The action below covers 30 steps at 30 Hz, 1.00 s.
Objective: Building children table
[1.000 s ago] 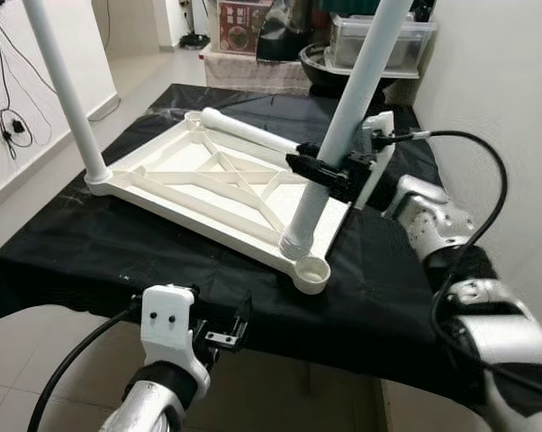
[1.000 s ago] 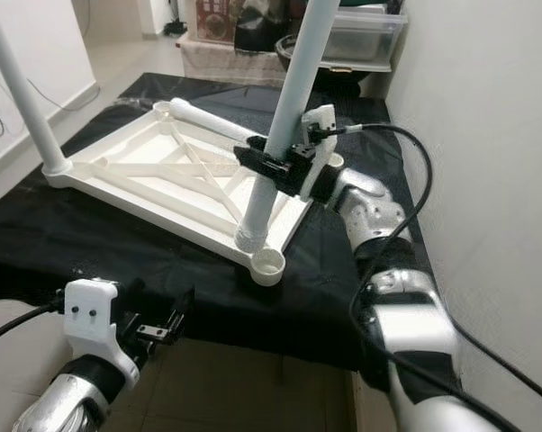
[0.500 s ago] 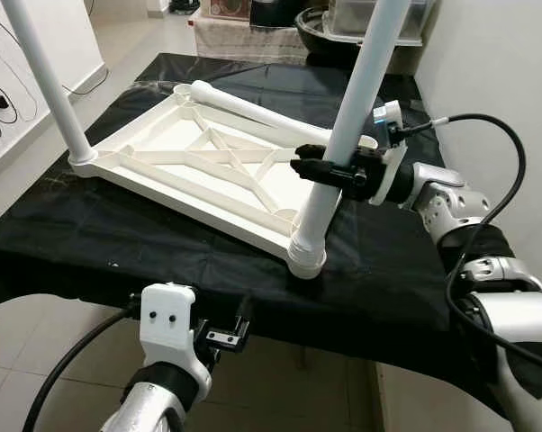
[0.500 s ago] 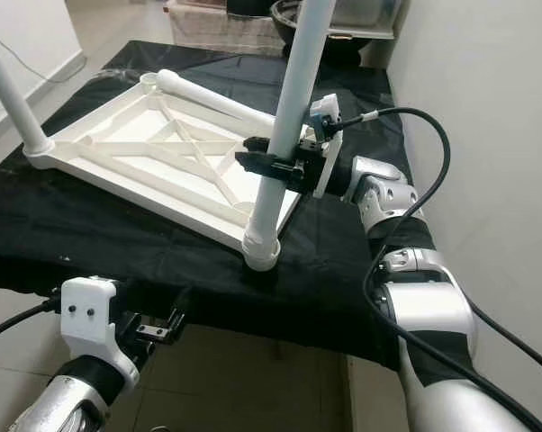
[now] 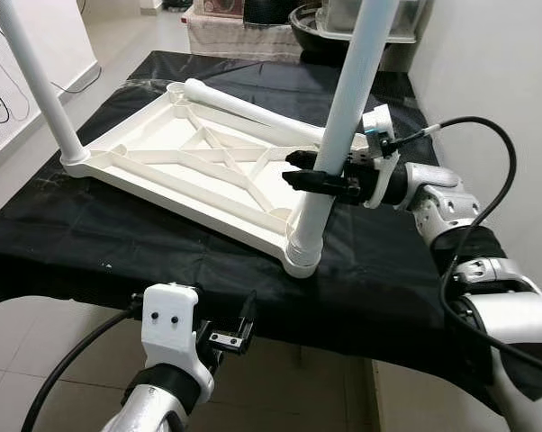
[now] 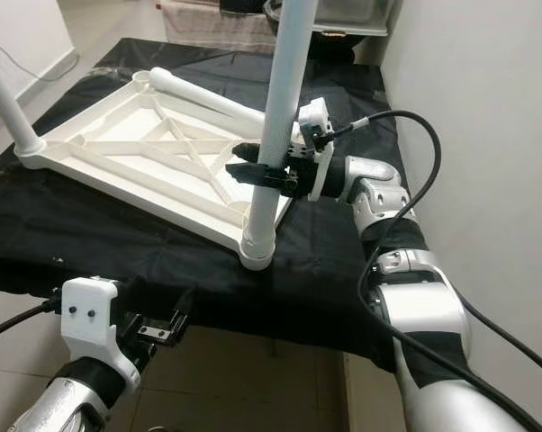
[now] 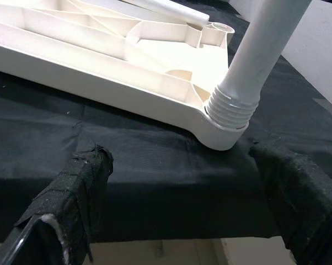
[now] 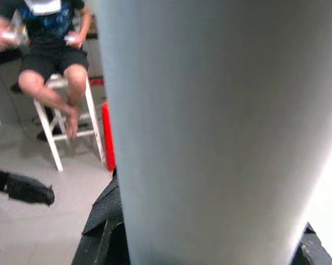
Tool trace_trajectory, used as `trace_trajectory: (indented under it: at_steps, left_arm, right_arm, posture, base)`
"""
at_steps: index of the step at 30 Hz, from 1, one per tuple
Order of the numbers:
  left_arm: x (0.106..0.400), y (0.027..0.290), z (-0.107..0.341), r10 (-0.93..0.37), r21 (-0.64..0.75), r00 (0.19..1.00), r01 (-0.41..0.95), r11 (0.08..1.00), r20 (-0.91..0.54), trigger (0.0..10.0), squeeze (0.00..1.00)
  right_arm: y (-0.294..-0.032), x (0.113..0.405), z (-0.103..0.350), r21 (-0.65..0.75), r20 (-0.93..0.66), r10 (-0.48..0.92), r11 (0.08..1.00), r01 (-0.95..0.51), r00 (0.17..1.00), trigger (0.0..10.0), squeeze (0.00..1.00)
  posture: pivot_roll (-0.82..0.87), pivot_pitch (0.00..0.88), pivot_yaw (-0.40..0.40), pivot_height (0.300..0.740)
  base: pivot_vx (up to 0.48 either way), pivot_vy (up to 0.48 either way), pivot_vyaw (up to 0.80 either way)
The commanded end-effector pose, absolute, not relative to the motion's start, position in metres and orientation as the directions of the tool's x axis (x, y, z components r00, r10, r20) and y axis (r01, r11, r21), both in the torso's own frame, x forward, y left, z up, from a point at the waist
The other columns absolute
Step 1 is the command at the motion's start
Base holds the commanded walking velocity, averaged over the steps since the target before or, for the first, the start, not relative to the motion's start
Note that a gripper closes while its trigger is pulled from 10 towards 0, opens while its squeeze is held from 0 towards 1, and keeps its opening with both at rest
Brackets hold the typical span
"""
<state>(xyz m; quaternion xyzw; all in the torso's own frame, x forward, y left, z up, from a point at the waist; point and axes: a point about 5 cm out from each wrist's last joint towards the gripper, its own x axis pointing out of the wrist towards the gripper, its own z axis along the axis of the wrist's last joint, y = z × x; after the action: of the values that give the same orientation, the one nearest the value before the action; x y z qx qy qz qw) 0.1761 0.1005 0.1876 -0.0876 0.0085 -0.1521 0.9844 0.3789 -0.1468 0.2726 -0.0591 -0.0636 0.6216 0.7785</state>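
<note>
Black cloth (image 5: 118, 243): right claw (image 5: 309, 176) clamping corner leg (image 5: 338, 126) (left claw (image 5: 226, 337) open, off-edge).

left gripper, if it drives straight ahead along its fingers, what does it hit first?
Most likely the upright leg, above the near corner socket of the upturned table top where it screws in. The left gripper, fingers open, sits just off the table edge; it may graze or pass over the black cloth first, as depth is unclear.

smooth white plastic tabletop (image 5: 194, 175) and leg (image 5: 338, 135), matt black cloth (image 5: 118, 243)

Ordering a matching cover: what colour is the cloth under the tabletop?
Black cloth, plain; clearest in the left eye view.
</note>
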Motion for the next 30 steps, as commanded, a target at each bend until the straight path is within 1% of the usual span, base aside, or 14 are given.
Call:
trace_trajectory:
  at_steps: [1, 3, 4, 11, 13, 14, 16, 17, 18, 19, 21, 23, 25, 30]
  left_arm:
    - [0.174, 0.1, 0.187, -0.3, -0.162, 0.954, 0.295, 0.942, -0.004, 10.0, 0.0]
    - [0.175, 0.099, 0.187, -0.303, -0.16, 0.953, 0.299, 0.941, -0.003, 10.0, 0.0]
    - [0.175, 0.098, 0.187, -0.304, -0.159, 0.953, 0.3, 0.941, -0.003, 10.0, 0.0]
    - [0.175, 0.097, 0.187, -0.305, -0.157, 0.952, 0.301, 0.941, 0.0, 10.0, 0.0]
    - [0.175, 0.097, 0.188, -0.302, -0.156, 0.953, 0.298, 0.942, 0.001, 10.0, 0.0]
    - [0.175, 0.097, 0.188, -0.302, -0.156, 0.953, 0.298, 0.942, 0.001, 10.0, 0.0]
    - [0.175, 0.098, 0.188, -0.299, -0.155, 0.954, 0.296, 0.943, 0.001, 10.0, 0.0]
    - [0.175, 0.098, 0.188, -0.299, -0.155, 0.954, 0.296, 0.943, 0.001, 10.0, 0.0]
    - [0.175, 0.098, 0.188, -0.299, -0.154, 0.954, 0.295, 0.943, 0.001, 10.0, 0.0]
    - [0.175, 0.098, 0.188, -0.299, -0.154, 0.954, 0.295, 0.943, 0.001, 10.0, 0.0]
    - [0.175, 0.098, 0.188, -0.298, -0.155, 0.954, 0.295, 0.943, 0.002, 10.0, 0.0]
    - [0.175, 0.098, 0.188, -0.298, -0.155, 0.954, 0.295, 0.943, 0.002, 10.0, 0.0]
    - [0.176, 0.098, 0.188, -0.3, -0.152, 0.954, 0.297, 0.943, 0.003, 10.0, 0.0]
    - [0.177, 0.098, 0.188, -0.301, -0.15, 0.954, 0.298, 0.943, 0.005, 10.0, 0.0]
  right_arm:
    - [-0.143, 0.376, 0.246, -0.148, -0.138, 0.973, 0.163, -0.975, 0.184, 10.0, 0.0]
    - [-0.138, 0.373, 0.241, -0.156, -0.203, 0.973, 0.082, -0.984, 0.113, 10.0, 0.0]
    - [-0.137, 0.372, 0.241, -0.156, -0.216, 0.971, 0.064, -0.986, 0.097, 10.0, 0.0]
    - [-0.129, 0.373, 0.236, -0.152, -0.243, 0.966, 0.047, -0.987, 0.084, 10.0, 0.0]
    - [-0.124, 0.376, 0.235, -0.165, -0.232, 0.964, 0.094, -0.982, 0.132, 10.0, 0.0]
    - [-0.124, 0.376, 0.235, -0.165, -0.232, 0.964, 0.094, -0.982, 0.132, 10.0, 0.0]
    - [-0.12, 0.382, 0.235, -0.173, -0.202, 0.955, 0.184, -0.967, 0.218, 10.0, 0.0]
    - [-0.12, 0.382, 0.235, -0.173, -0.202, 0.955, 0.184, -0.967, 0.218, 10.0, 0.0]
    - [-0.12, 0.385, 0.235, -0.171, -0.17, 0.946, 0.248, -0.954, 0.276, 10.0, 0.0]
    - [-0.12, 0.385, 0.235, -0.171, -0.17, 0.946, 0.248, -0.954, 0.276, 10.0, 0.0]
    - [-0.122, 0.39, 0.237, -0.15, -0.109, 0.923, 0.352, -0.924, 0.369, 10.0, 0.0]
    - [-0.122, 0.39, 0.237, -0.15, -0.109, 0.923, 0.352, -0.924, 0.369, 10.0, 0.0]
    - [-0.126, 0.393, 0.241, -0.13, -0.068, 0.9, 0.419, -0.898, 0.43, 10.0, 0.0]
    - [-0.129, 0.393, 0.24, -0.109, -0.053, 0.898, 0.429, -0.897, 0.436, 10.0, 0.0]
  posture:
    - [0.18, 0.205, -0.06, 0.74]
    - [0.18, 0.204, -0.062, 0.74]
    - [0.18, 0.204, -0.062, 0.74]
    - [0.18, 0.201, -0.07, 0.74]
    - [0.18, 0.202, -0.072, 0.74]
    - [0.18, 0.202, -0.072, 0.74]
    - [0.18, 0.199, -0.073, 0.74]
    - [0.18, 0.199, -0.073, 0.74]
    - [0.18, 0.198, -0.072, 0.74]
    - [0.18, 0.198, -0.072, 0.74]
    - [0.18, 0.196, -0.069, 0.74]
    - [0.18, 0.196, -0.069, 0.74]
    - [0.18, 0.193, -0.068, 0.74]
    - [0.18, 0.188, -0.07, 0.74]
  base:
    - [0.0, 0.0, 0.0]
    - [0.0, 0.0, 0.0]
    - [0.0, 0.0, 0.0]
    - [0.0, 0.0, 0.0]
    - [0.0, 0.0, 0.0]
    - [0.0, 0.0, 0.0]
    - [0.0, 0.0, 0.0]
    - [0.0, 0.0, 0.0]
    - [0.0, 0.0, 0.0]
    - [0.0, 0.0, 0.0]
    - [0.0, 0.0, 0.0]
    - [0.0, 0.0, 0.0]
    - [0.0, 0.0, 0.0]
    - [0.0, 0.0, 0.0]
